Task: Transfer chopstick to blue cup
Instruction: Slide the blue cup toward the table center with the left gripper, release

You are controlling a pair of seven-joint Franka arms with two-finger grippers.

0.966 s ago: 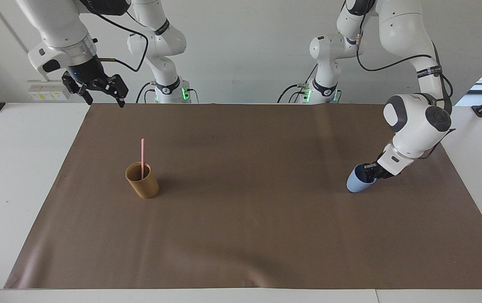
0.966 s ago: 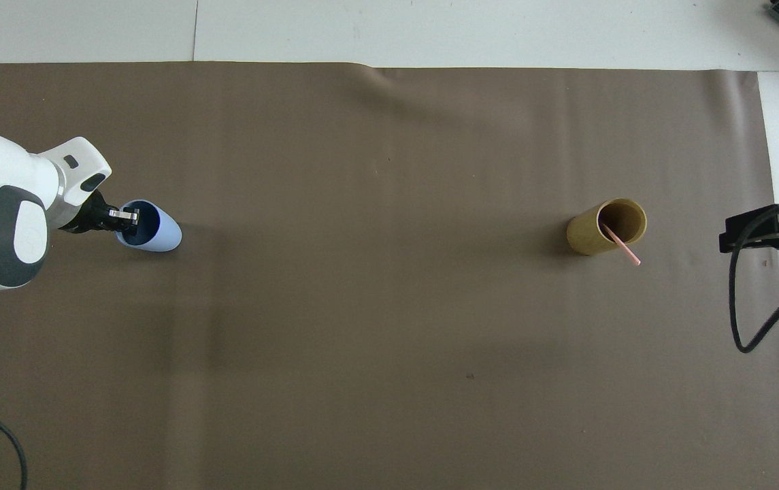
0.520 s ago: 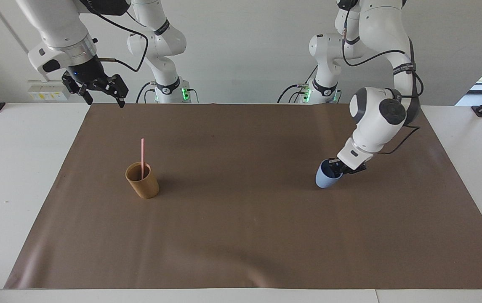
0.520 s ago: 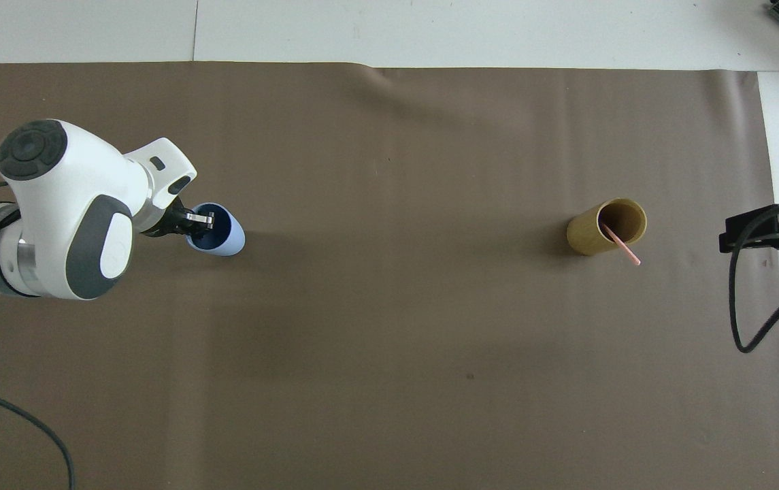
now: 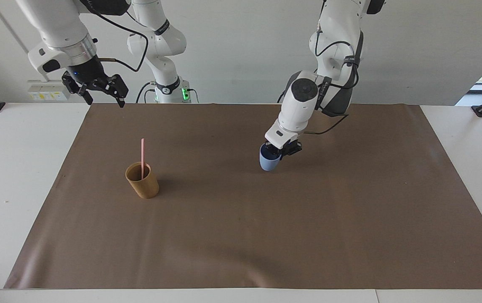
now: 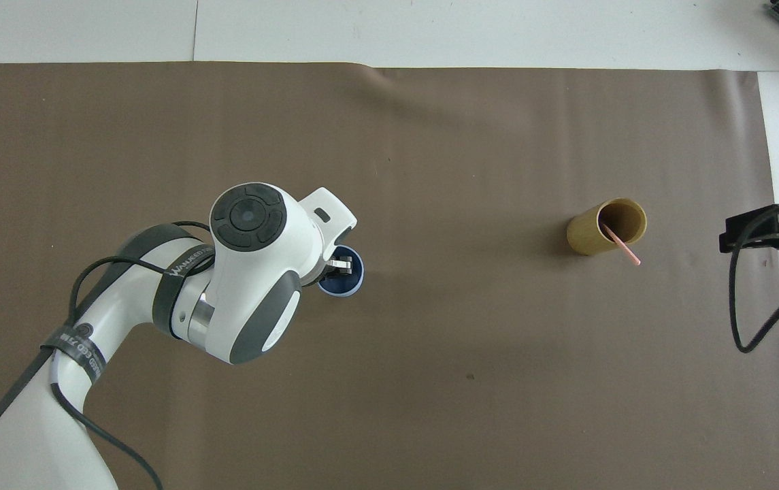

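Note:
My left gripper is shut on the rim of the blue cup, one finger inside it. The cup hangs nearly upright, low over the middle of the brown mat. Whether its base touches the mat I cannot tell. The pale pink chopstick stands leaning in the mustard-brown cup toward the right arm's end of the table. My right gripper waits open and empty in the air over the mat's edge at that end.
The mat covers most of the white table. A black cable loops down from the right gripper. The left arm's forearm stretches over the part of the mat nearest the robots.
The left arm has carried the blue cup from its own end of the table to the mat's middle, and the cup has stayed nearly upright. The right arm has not moved.

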